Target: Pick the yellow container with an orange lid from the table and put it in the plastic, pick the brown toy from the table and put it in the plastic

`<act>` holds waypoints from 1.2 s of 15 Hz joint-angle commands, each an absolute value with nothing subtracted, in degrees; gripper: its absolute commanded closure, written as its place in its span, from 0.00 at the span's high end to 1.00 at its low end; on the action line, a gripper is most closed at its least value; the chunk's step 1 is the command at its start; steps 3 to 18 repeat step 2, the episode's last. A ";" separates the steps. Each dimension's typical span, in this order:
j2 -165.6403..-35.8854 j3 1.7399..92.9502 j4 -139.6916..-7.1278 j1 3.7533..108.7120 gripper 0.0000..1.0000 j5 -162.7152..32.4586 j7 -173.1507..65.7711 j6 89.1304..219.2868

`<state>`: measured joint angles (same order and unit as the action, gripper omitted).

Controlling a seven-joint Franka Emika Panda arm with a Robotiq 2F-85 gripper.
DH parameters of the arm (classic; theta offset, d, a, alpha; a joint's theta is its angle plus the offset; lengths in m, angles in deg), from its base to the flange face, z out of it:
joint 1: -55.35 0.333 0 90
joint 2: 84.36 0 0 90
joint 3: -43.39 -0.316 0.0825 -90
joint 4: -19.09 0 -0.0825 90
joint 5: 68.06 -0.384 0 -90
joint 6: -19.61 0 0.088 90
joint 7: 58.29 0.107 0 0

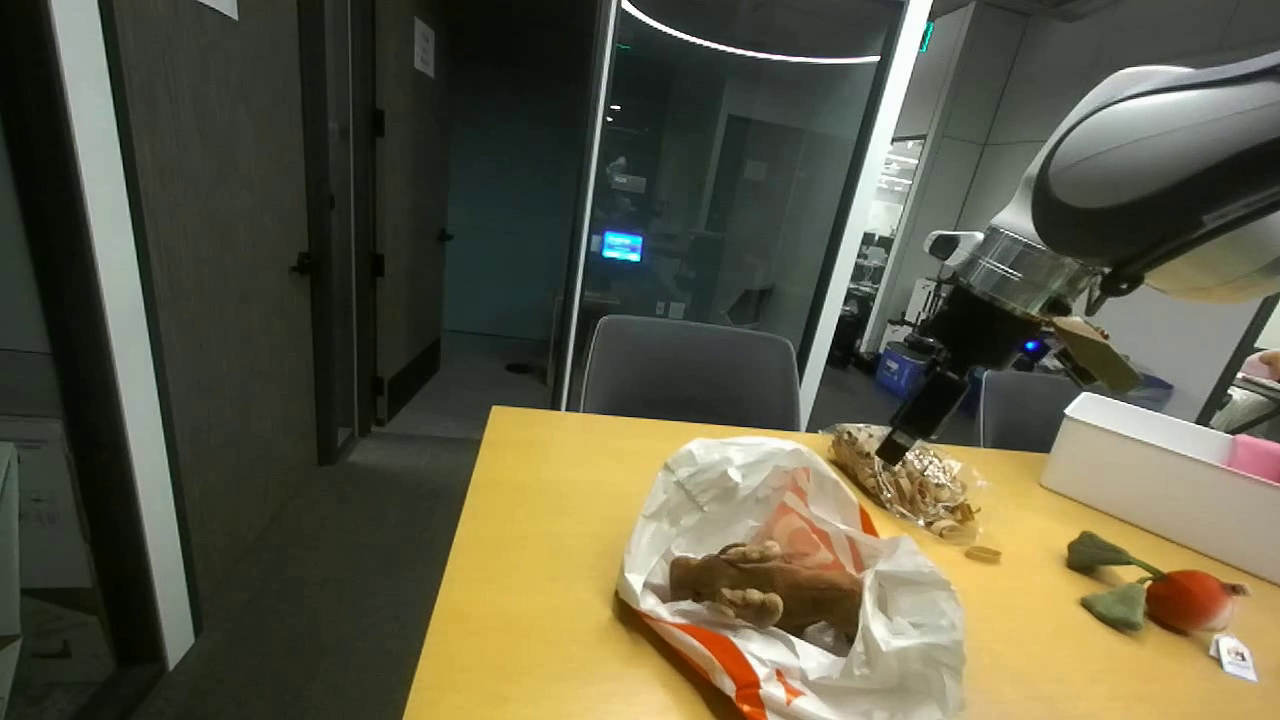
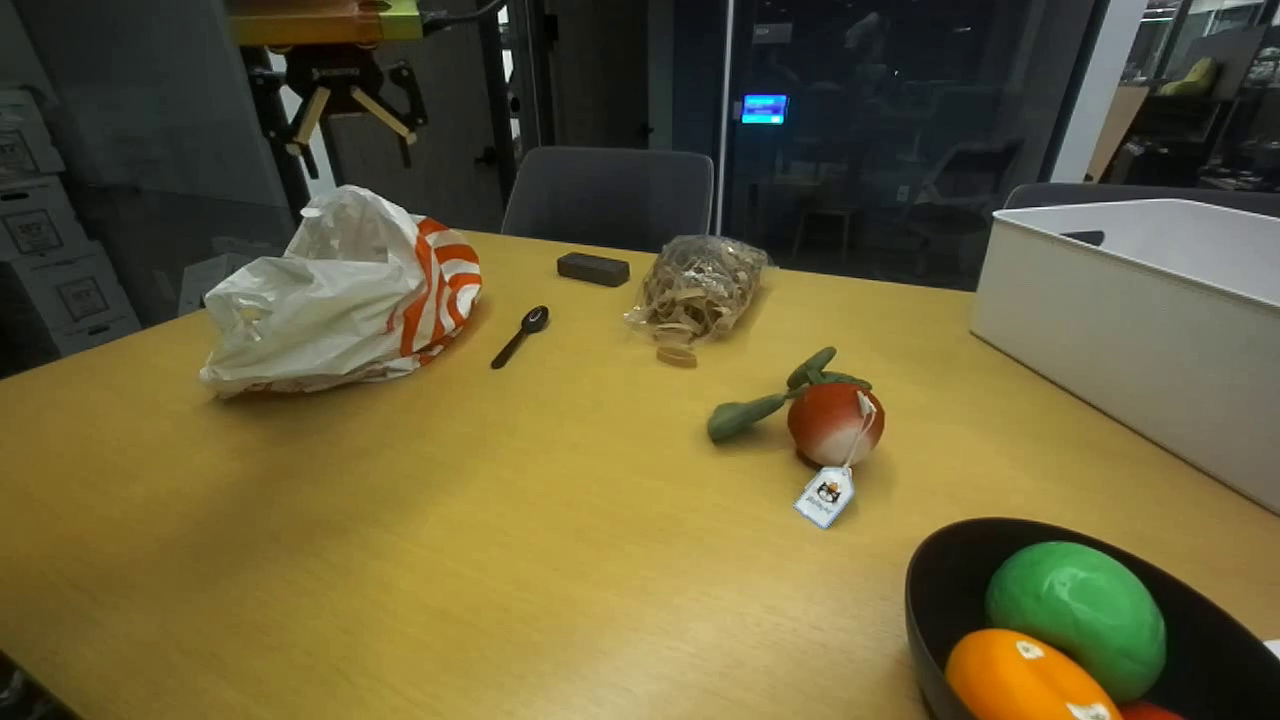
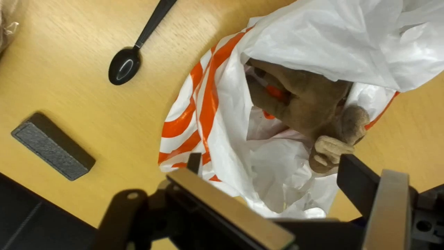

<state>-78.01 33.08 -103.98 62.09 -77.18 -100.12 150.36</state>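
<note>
Gripper (image 2: 358, 160) spread, empty | brown toy (image 3: 307, 109) in plastic bag (image 2: 325, 312), 1 o'clock off gripper, wrist view | I can't spot yellow container | risk: low swing could snag bag, spill toy

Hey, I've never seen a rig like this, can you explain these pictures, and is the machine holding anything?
The machine is a robot arm ending in a two-fingered gripper. Two pictures come from cameras standing away from it; the third comes from its wrist, so dark fingers show at the bottom, looking down on the table. On that table are a white plastic bag with orange stripes, a black spoon, a dark block, a clear packet of tan loops, a red vegetable-like object with green leaves, a white box, and a black bowl of colourful things. A brown toy lies in the bag's opening. The gripper is open, with nothing between its fingers.
</note>
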 commanded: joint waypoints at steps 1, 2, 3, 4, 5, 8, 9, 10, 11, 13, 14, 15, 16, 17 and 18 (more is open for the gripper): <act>-77.81 34.41 -104.39 63.80 1.00 -76.92 -99.76 150.27; -77.91 34.43 -104.41 63.90 1.00 -76.93 -99.77 150.27; -77.91 34.43 -104.41 63.90 1.00 -76.93 -99.77 150.27; -77.91 34.43 -104.41 63.90 1.00 -76.93 -99.77 150.27; -77.91 34.43 -104.41 63.90 1.00 -76.93 -99.77 150.27; -77.91 34.43 -104.41 63.90 1.00 -76.93 -99.77 150.27; -77.91 34.43 -104.41 63.90 1.00 -76.93 -99.77 150.27; -77.91 34.43 -104.41 63.90 1.00 -76.93 -99.77 150.27; -77.91 34.43 -104.41 63.90 1.00 -76.93 -99.77 150.27; -77.91 34.43 -104.41 63.90 1.00 -76.93 -99.77 150.27; -77.91 34.43 -104.41 63.90 1.00 -76.93 -99.77 150.27; -77.91 34.43 -104.41 63.90 1.00 -76.93 -99.77 150.27; -77.91 34.43 -104.41 63.90 1.00 -76.93 -99.77 150.27; -77.91 34.43 -104.41 63.90 1.00 -76.93 -99.77 150.27; -77.91 34.43 -104.41 63.90 1.00 -76.93 -99.77 150.27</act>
